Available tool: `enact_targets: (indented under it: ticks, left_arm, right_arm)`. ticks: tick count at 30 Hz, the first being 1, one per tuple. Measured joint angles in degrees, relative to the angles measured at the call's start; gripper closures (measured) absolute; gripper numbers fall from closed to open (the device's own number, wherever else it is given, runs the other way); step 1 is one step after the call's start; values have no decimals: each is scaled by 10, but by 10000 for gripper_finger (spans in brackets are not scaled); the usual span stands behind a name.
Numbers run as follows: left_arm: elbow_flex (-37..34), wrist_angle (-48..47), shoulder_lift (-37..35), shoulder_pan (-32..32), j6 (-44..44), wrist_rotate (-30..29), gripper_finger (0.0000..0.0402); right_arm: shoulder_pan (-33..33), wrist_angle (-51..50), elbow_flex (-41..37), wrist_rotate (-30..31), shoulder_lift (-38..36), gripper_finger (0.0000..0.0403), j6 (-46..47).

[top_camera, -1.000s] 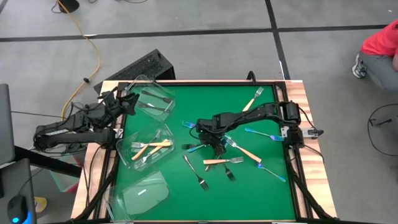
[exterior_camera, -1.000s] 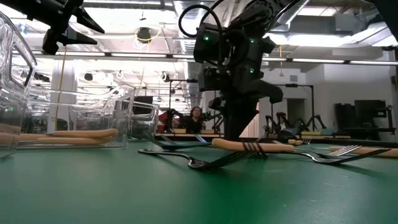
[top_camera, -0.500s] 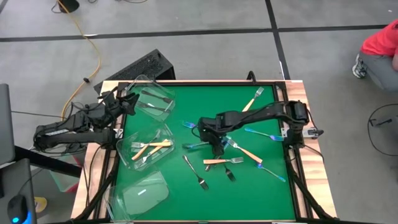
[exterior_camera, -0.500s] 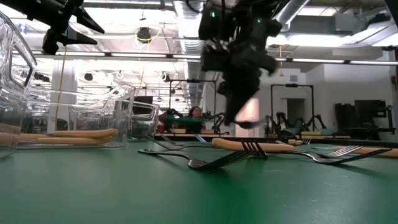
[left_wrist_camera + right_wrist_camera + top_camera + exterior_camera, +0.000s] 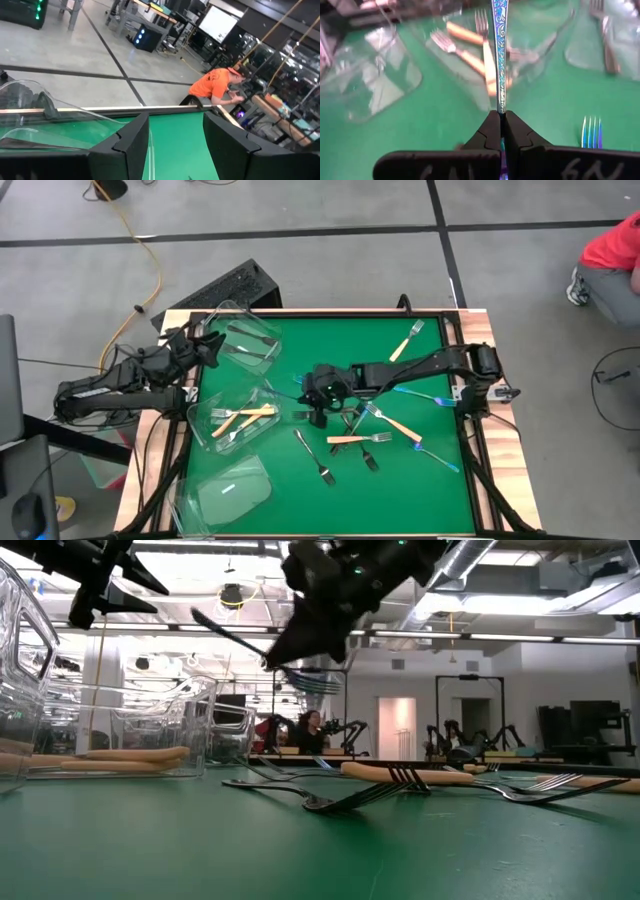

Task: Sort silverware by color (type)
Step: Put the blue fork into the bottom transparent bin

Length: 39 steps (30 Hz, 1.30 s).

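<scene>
Three tubs stand in a column along the left side of the mat [image 5: 400,490]: the far tub [image 5: 243,340], the middle tub [image 5: 240,418] and the near tub [image 5: 230,488]. The left gripper [image 5: 207,343] hangs at the left edge of the far tub. The right gripper [image 5: 318,402] is near the centre of the mat, just right of the middle tub, and it is raised above the surface with a fork [image 5: 499,50] between its closed fingers (the fork points toward the tubs). Loose forks [image 5: 385,430] lie scattered to the right of this gripper and in front of it. A person [image 5: 612,255] is beyond the table's far right corner.
</scene>
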Motion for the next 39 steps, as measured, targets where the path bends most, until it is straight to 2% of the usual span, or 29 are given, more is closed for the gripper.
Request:
enact_targets:
  ticks: [11,17,22,25,32,39]
  left_arm:
    - [0,-29,0,0,-6,49,230]
    - [0,-55,0,0,-46,50,230]
    - [0,-77,0,0,-76,50,230]
    - [0,-87,0,0,-81,65,230]
    - [0,-104,0,0,-82,94,230]
    - [0,-120,0,0,-81,94,230]
  right_arm:
    - [7,243,0,12,-1,392,18]
    - [37,312,3,33,0,392,32]
    - [77,323,36,66,12,392,28]
    - [102,316,79,78,45,392,25]
    - [145,315,258,73,173,392,-6]
    - [155,233,439,18,289,392,-9]
